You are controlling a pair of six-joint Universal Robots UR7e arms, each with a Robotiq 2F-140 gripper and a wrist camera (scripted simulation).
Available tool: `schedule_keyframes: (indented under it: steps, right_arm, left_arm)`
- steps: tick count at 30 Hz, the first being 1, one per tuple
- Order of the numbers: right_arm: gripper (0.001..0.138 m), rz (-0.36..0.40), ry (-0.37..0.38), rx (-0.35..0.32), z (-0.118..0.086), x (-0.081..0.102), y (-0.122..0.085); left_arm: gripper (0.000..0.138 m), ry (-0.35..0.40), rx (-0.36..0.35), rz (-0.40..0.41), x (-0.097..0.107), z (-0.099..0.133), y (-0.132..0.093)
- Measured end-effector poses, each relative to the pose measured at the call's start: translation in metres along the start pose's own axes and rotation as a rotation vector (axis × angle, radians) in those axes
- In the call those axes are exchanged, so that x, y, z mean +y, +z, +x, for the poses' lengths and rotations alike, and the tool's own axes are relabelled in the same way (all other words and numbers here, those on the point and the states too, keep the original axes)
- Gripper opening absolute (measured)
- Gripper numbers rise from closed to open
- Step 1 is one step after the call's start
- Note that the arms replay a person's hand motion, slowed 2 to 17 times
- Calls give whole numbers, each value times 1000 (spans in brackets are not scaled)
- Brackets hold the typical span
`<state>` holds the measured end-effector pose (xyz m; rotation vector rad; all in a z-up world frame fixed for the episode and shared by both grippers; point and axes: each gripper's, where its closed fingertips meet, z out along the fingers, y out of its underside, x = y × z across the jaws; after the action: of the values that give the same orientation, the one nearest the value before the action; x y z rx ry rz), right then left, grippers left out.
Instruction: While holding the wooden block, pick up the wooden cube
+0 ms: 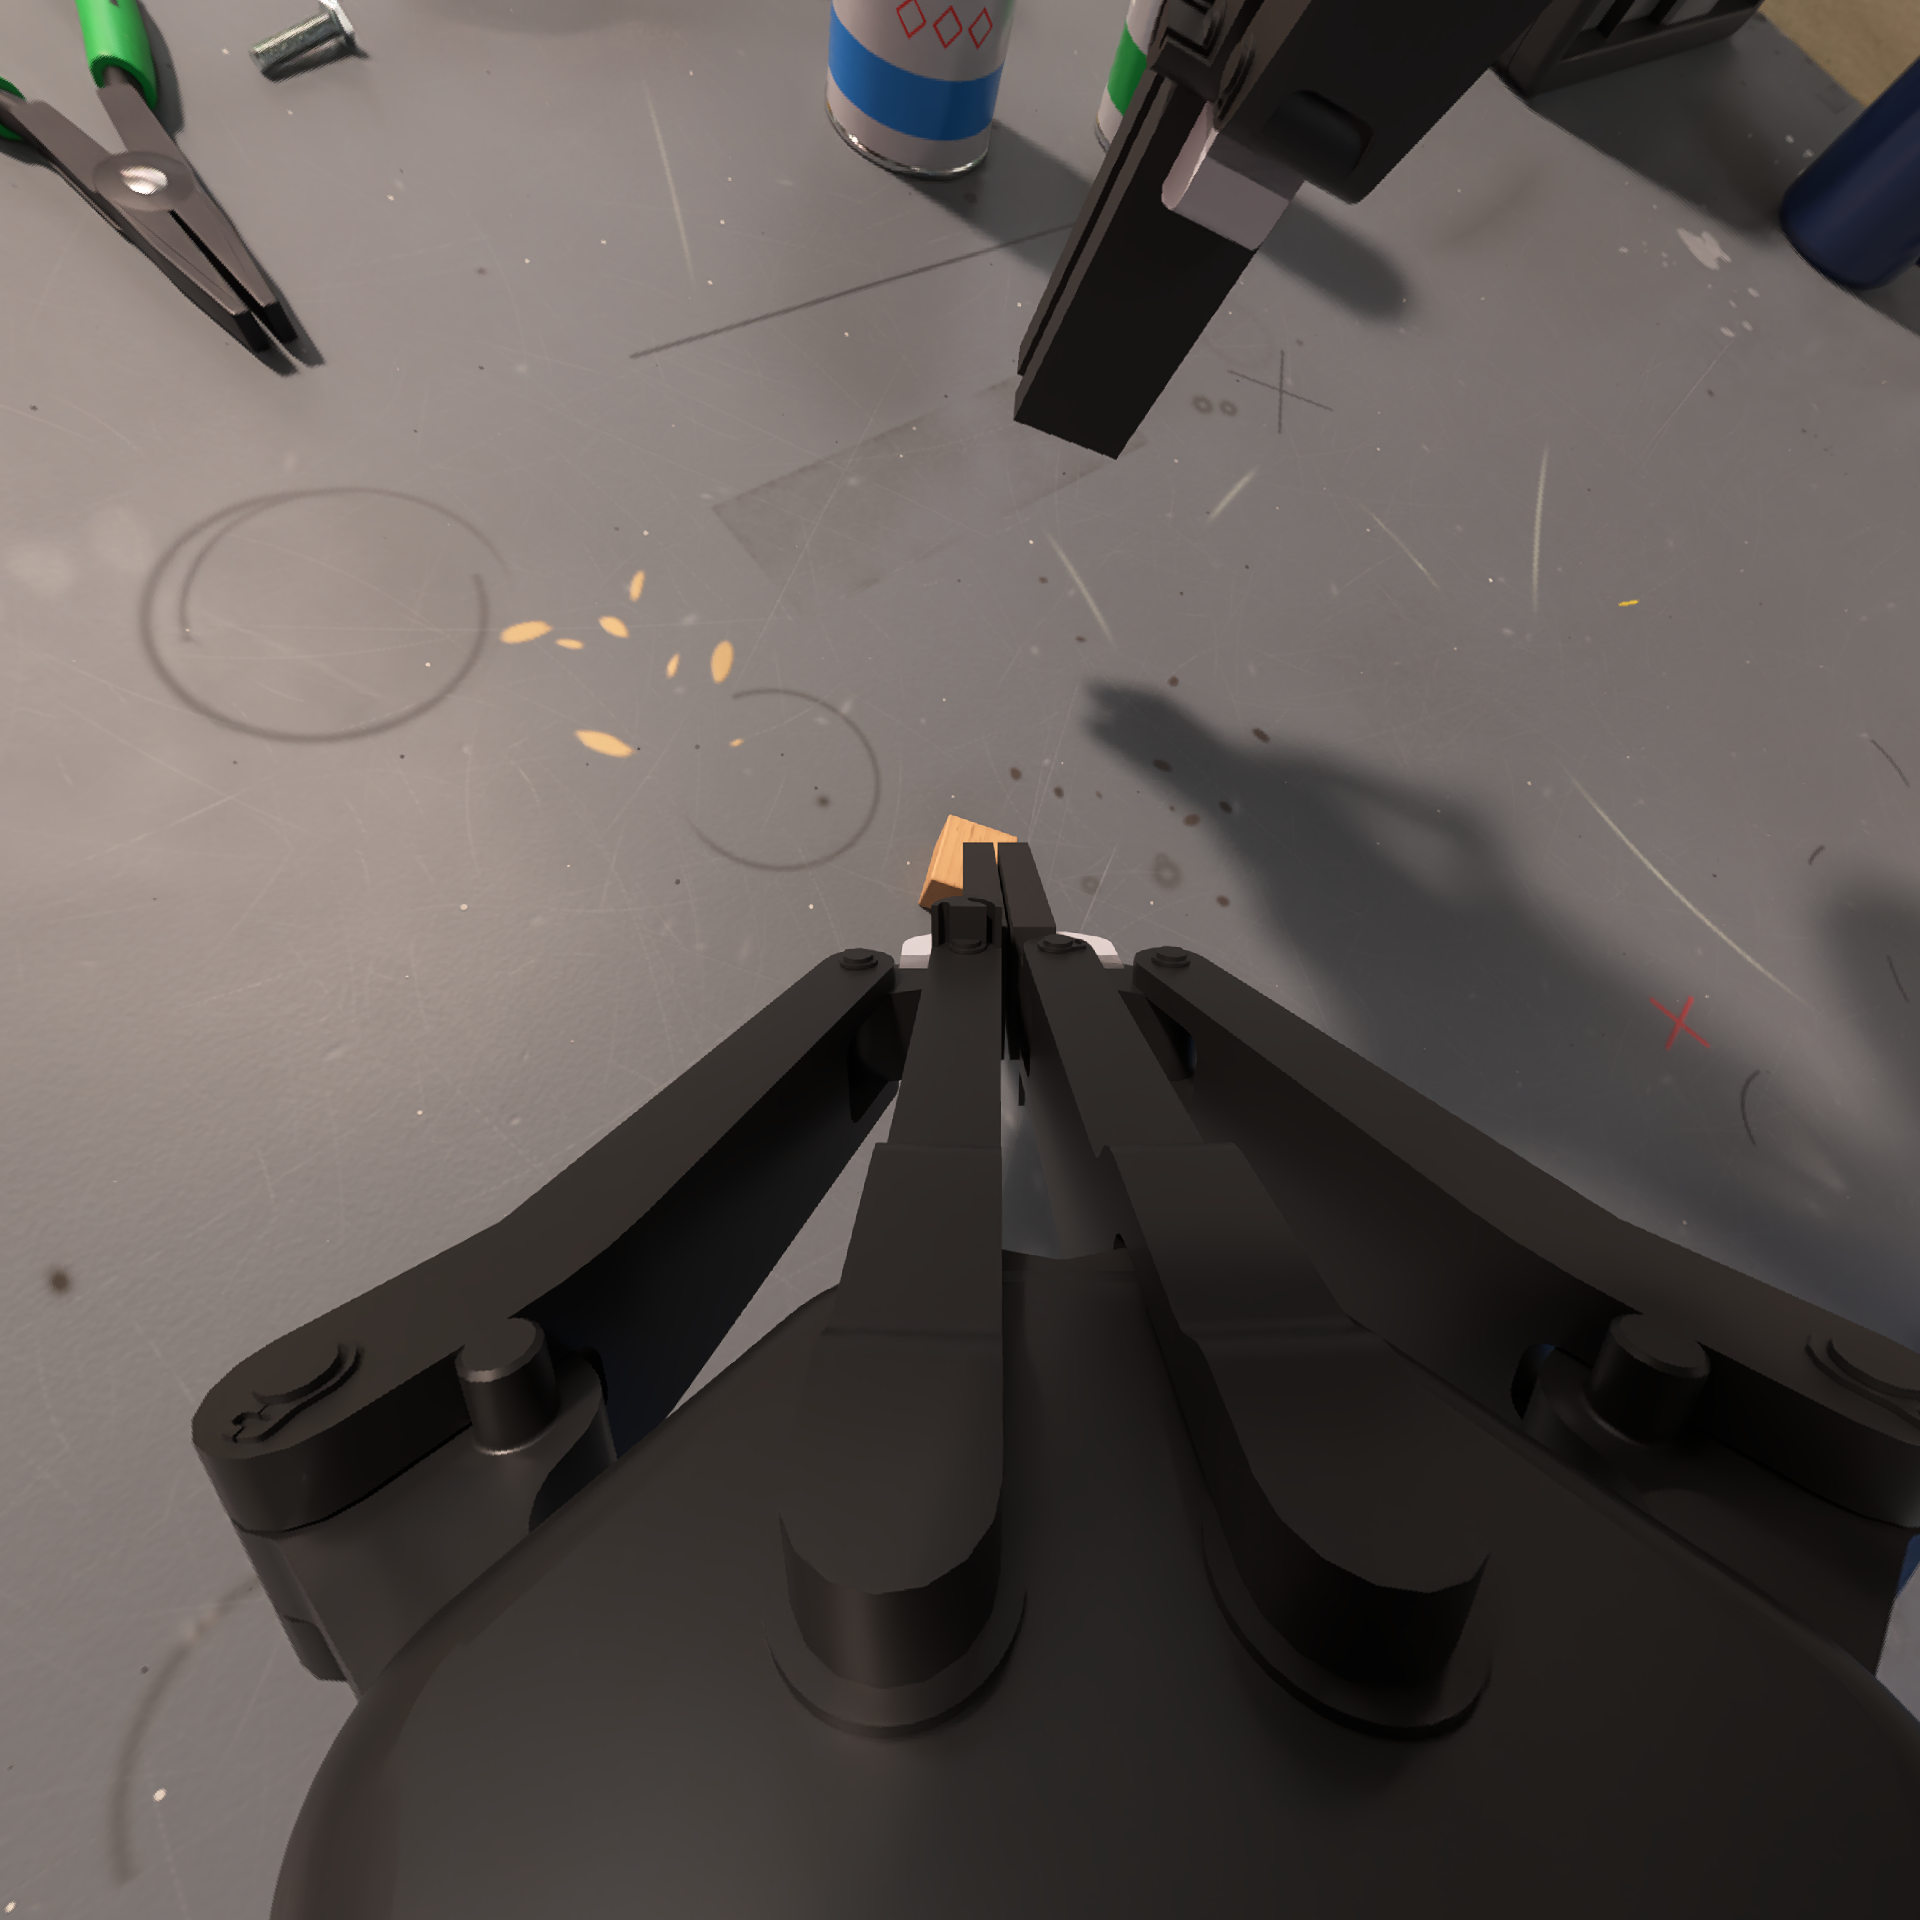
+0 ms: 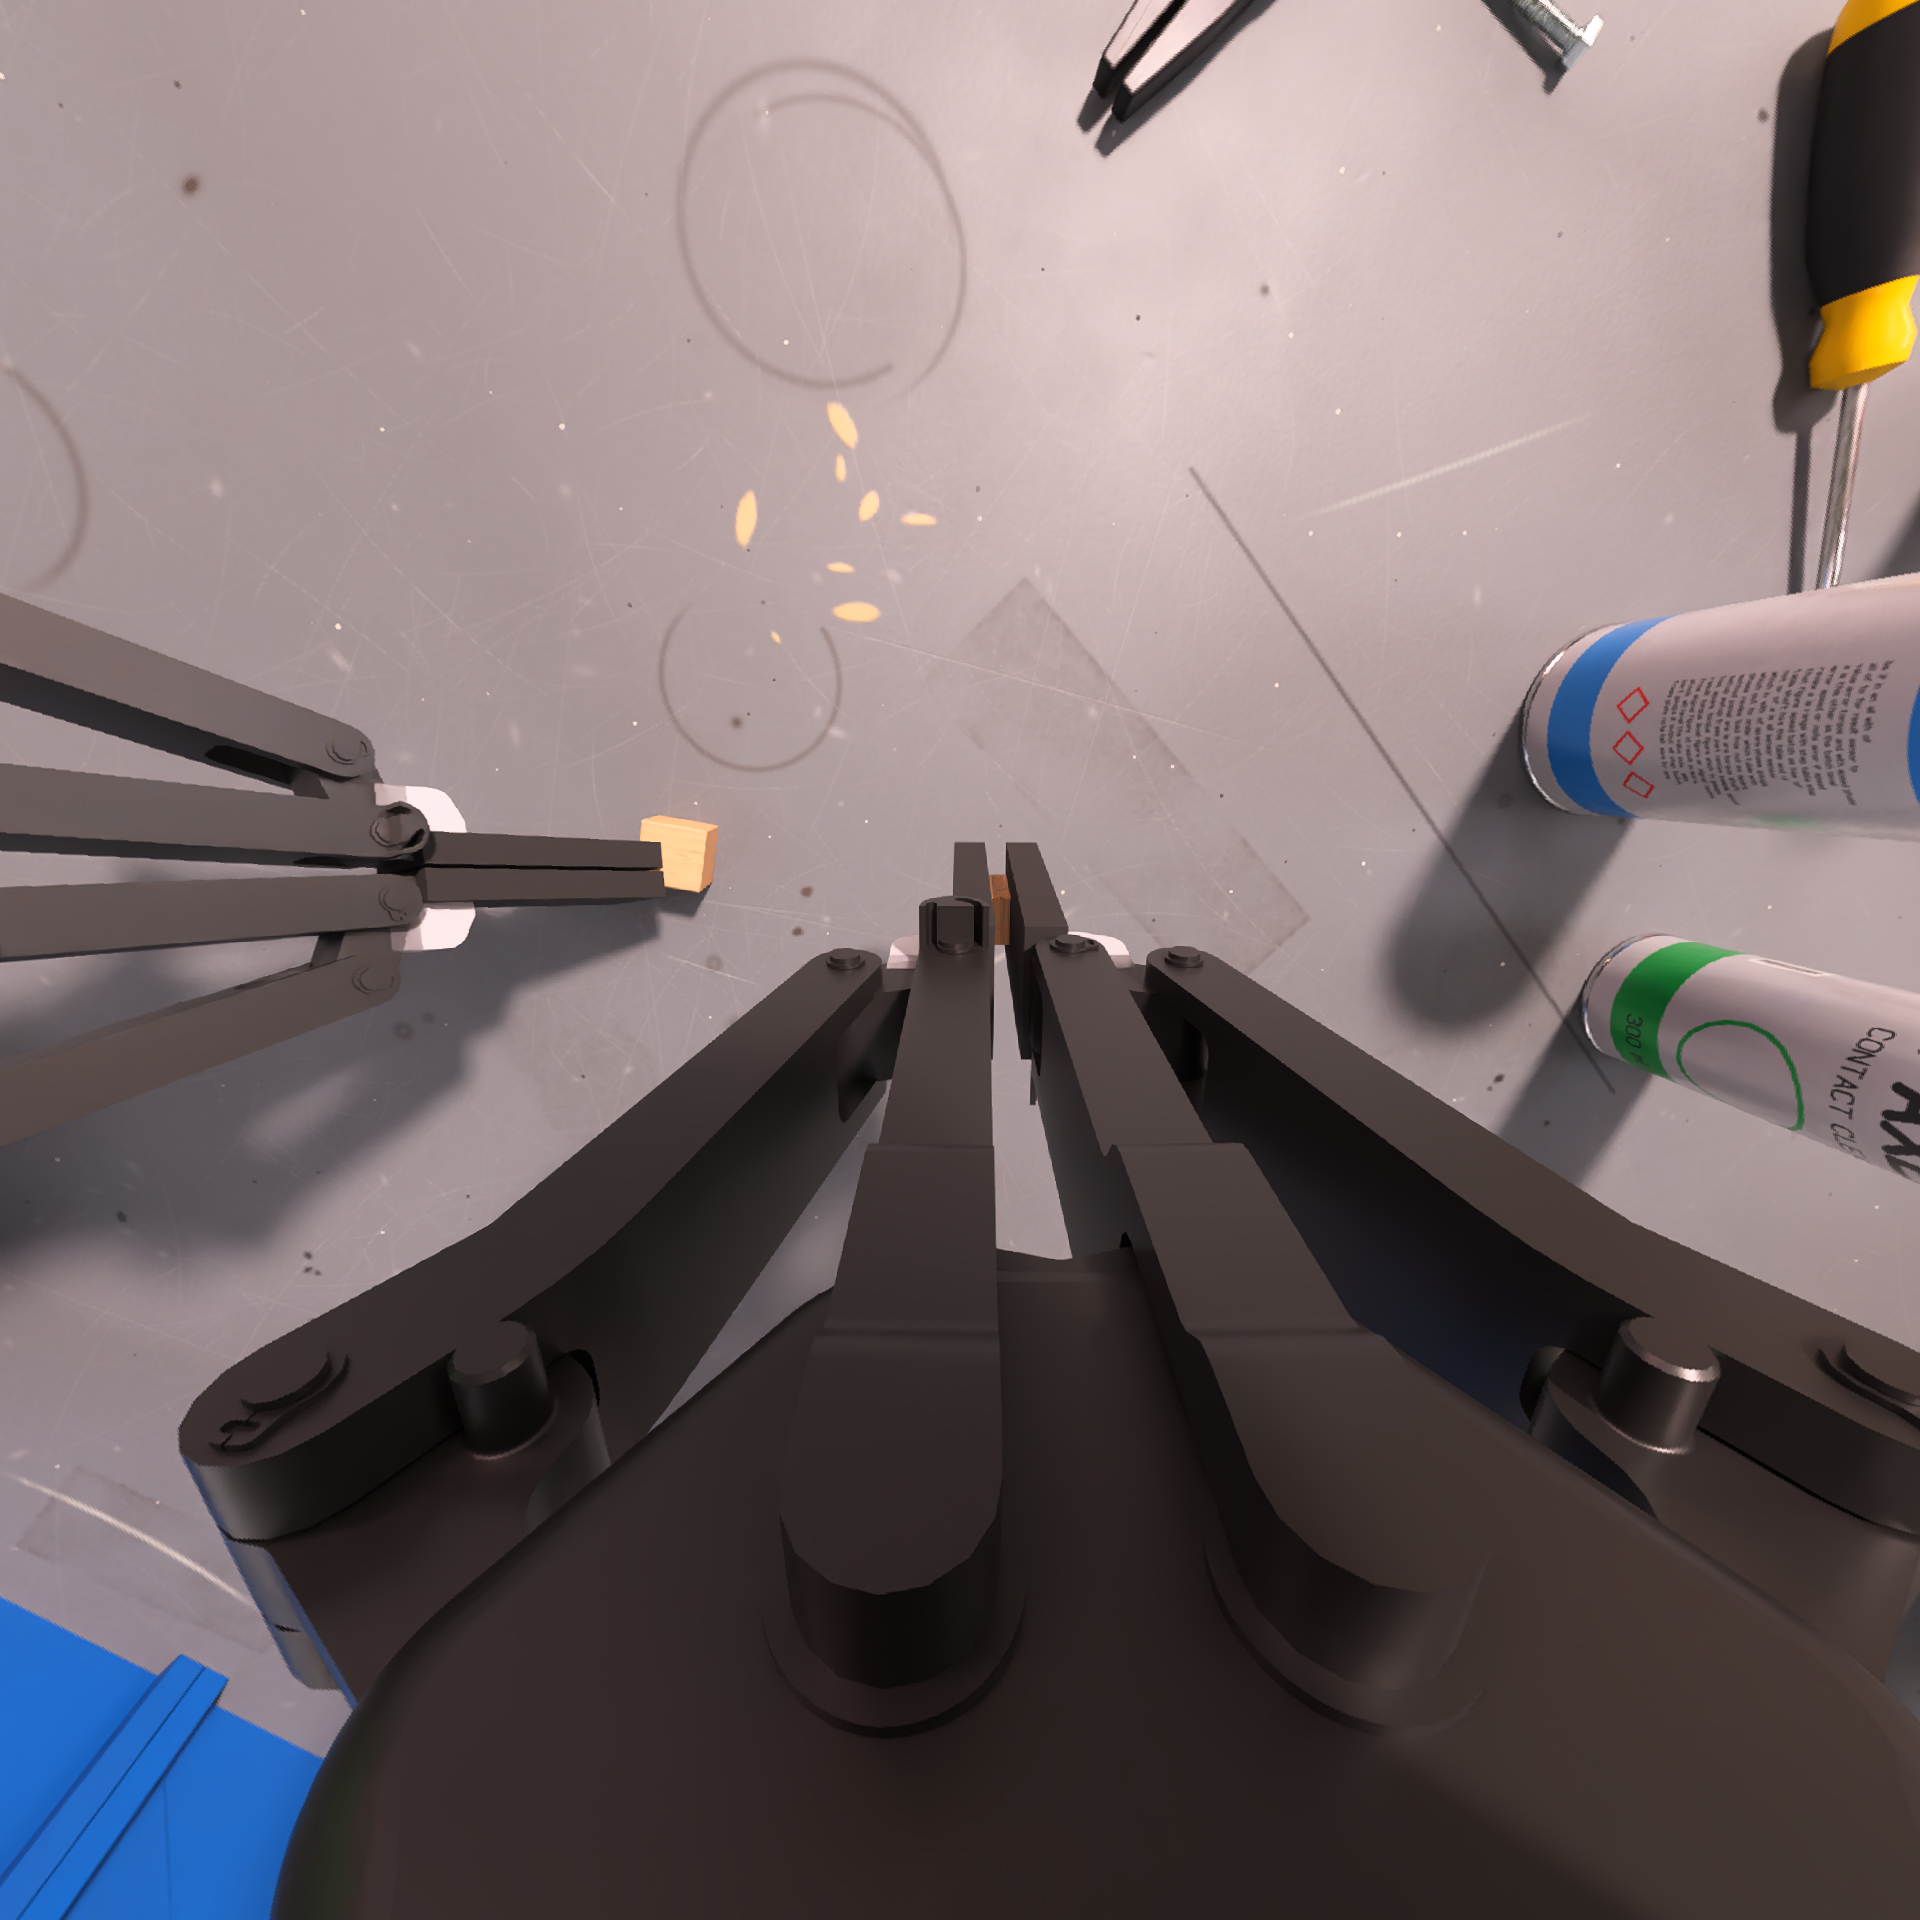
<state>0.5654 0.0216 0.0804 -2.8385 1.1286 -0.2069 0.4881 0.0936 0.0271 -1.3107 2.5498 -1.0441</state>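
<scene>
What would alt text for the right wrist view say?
The right gripper pinches a small wooden piece above a grey table; the left gripper is shut on nothing, with another wooden piece just beyond its fingertips, with two spray cans at right.

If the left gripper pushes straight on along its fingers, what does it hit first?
Probably the wooden cube. The left gripper, shut on nothing, points at the cube; it sits in that line, just ahead of the fingertips, though depth is unclear.

blue-banded can: printed label | green-banded can: printed label
</scene>
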Motion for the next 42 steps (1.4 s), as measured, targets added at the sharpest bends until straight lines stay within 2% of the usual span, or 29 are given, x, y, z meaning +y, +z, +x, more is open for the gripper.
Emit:
schedule_keyframes:
  steps: [11,20,33,42]
  right_arm:
    - [5,3,41,-23,2,6,2]
    - [5,-11,62,-35,5,11,4]
    - [5,-4,42,-24,3,10,1]
    - [5,48,-3,-5,2,8,-1]
  left_arm:
    - [2,-11,21,13,-1,5,3]
    - [4,18,28,15,-4,13,7]
    - [5,73,8,5,-4,21,8]
    - [3,81,-11,9,-1,18,5]
